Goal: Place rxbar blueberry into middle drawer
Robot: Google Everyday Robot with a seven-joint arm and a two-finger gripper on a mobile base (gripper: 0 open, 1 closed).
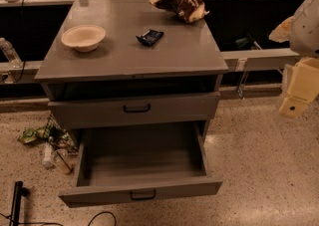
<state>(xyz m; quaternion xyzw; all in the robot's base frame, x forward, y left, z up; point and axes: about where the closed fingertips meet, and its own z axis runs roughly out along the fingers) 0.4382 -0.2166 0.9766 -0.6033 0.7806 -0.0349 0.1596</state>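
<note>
The rxbar blueberry (149, 36), a small dark blue-black bar, lies flat on the grey cabinet top (129, 56), right of centre. The middle drawer (142, 163) is pulled wide open below, its flat floor bare, with a black handle (143, 195) on the front panel. My gripper (295, 98) is at the right edge of the view, beside the cabinet and well right of the bar and the drawer, touching neither. It holds nothing that I can see.
A cream bowl (83, 37) sits at the top's left. A brown-and-cream snack bag (179, 3) lies at the back right. Another drawer front (136, 108) sits above the open drawer. Bottles and wrappers (47, 143) litter the floor at left, near a black post (17, 200).
</note>
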